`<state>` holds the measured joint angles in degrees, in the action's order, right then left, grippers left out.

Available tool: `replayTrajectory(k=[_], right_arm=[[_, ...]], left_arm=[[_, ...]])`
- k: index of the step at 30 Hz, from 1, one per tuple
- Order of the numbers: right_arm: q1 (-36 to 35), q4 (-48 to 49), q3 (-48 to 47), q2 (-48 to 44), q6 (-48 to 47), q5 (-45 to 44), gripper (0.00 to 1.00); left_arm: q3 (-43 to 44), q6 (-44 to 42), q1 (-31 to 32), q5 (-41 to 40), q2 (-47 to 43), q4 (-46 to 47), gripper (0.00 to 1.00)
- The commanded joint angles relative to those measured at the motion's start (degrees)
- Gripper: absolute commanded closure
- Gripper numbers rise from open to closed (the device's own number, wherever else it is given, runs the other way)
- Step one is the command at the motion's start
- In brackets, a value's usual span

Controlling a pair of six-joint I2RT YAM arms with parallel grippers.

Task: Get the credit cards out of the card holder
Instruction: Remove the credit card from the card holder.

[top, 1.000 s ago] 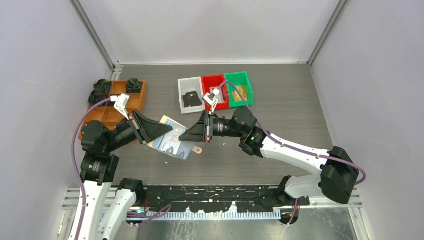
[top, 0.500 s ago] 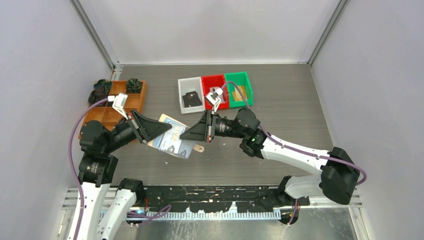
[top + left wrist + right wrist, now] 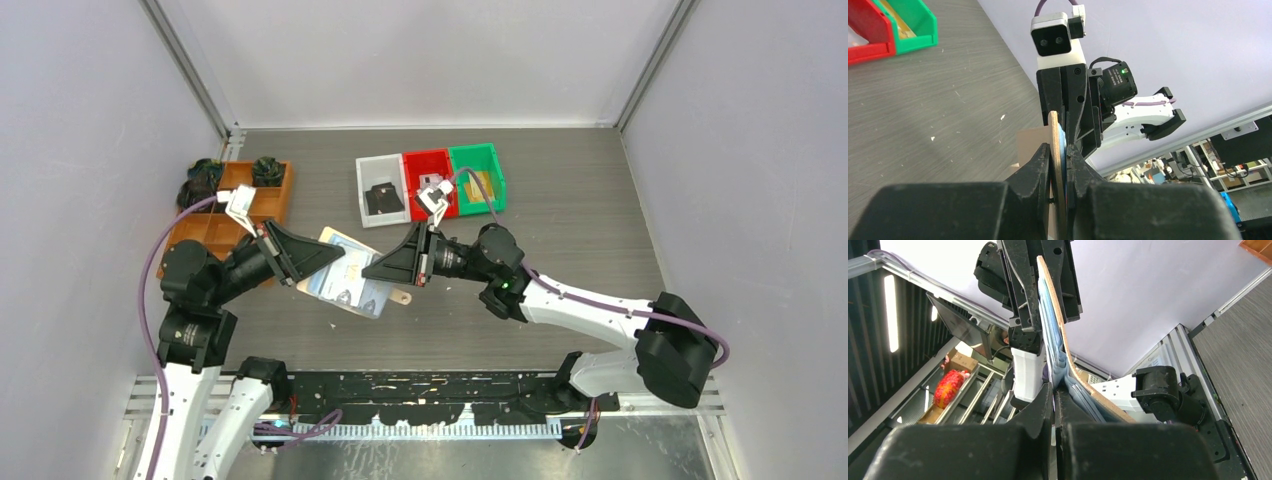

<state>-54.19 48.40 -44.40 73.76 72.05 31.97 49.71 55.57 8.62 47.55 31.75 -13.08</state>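
The tan card holder (image 3: 345,287) hangs open above the table between my two grippers, its snap tab (image 3: 398,297) pointing right. My left gripper (image 3: 335,258) is shut on the holder's tan cover (image 3: 1054,145), seen edge-on in the left wrist view. From the right, my right gripper (image 3: 370,272) meets the holder's inner side. In the right wrist view its jaws (image 3: 1054,390) are closed on the edge of a thin pale layer, one of the credit cards (image 3: 1049,340) stacked in the sleeves beside the tan cover (image 3: 1073,367). How many cards sit inside is hidden.
Grey (image 3: 380,190), red (image 3: 428,180) and green (image 3: 478,175) bins stand in a row at the back centre; the grey one holds a black item. A wooden compartment tray (image 3: 225,215) with dark objects lies at the left.
The right gripper's jaws have closed on the pale layer in the holder. The right wrist has shifted slightly to the right. The left arm and holder stay nearly still.
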Motion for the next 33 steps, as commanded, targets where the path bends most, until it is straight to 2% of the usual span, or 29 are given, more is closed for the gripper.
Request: replayTrajectory(k=[1,12,23,28,33], right_arm=[[-0.8,9.3,1.9,-5.3,-0.7,-1.0,0.99],[0.9,11.8,3.6,-4.8,0.0,-1.8,0.99],[1.9,29.3,5.2,4.3,8.2,-3.4,0.99],[1.9,28.2,6.1,3.6,7.9,-4.1,0.99],[1.9,19.4,6.2,0.4,5.0,-5.7,0.99]], left_arm=[[1.2,0.5,-0.3,-4.8,1.0,1.6,1.0],[3.2,8.6,-0.3,-4.1,4.8,8.9,1.0],[6.4,11.7,-0.3,-4.7,5.7,11.1,1.0],[6.1,10.6,-0.4,-6.8,5.9,11.7,1.0],[7.1,9.7,-0.4,-6.9,6.8,13.9,1.0]])
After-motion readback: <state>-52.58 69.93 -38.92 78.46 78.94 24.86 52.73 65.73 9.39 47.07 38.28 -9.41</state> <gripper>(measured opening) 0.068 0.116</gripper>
